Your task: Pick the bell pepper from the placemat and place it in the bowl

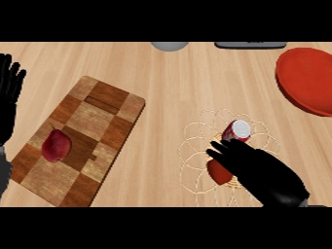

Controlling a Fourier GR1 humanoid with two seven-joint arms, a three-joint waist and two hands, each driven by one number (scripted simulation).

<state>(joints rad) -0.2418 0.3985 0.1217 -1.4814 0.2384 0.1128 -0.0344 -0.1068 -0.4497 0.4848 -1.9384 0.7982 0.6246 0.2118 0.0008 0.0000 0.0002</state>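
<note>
The right hand (258, 168) half hides the red bell pepper (217, 172) on the lacy wire placemat (197, 141), fingers straight above it. The left hand (2, 97) rests open. The smooth red bowl (313, 80) is cut off.

Pale wooden counter (183, 82) fills the view (grain running front to back), evenly lit.

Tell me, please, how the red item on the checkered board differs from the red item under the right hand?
The red item on the board lies fully exposed and untouched; the red item on the placemat is partly hidden beneath the right hand. The first looks darker, the second brighter. Both are small, rounded and red.
</note>
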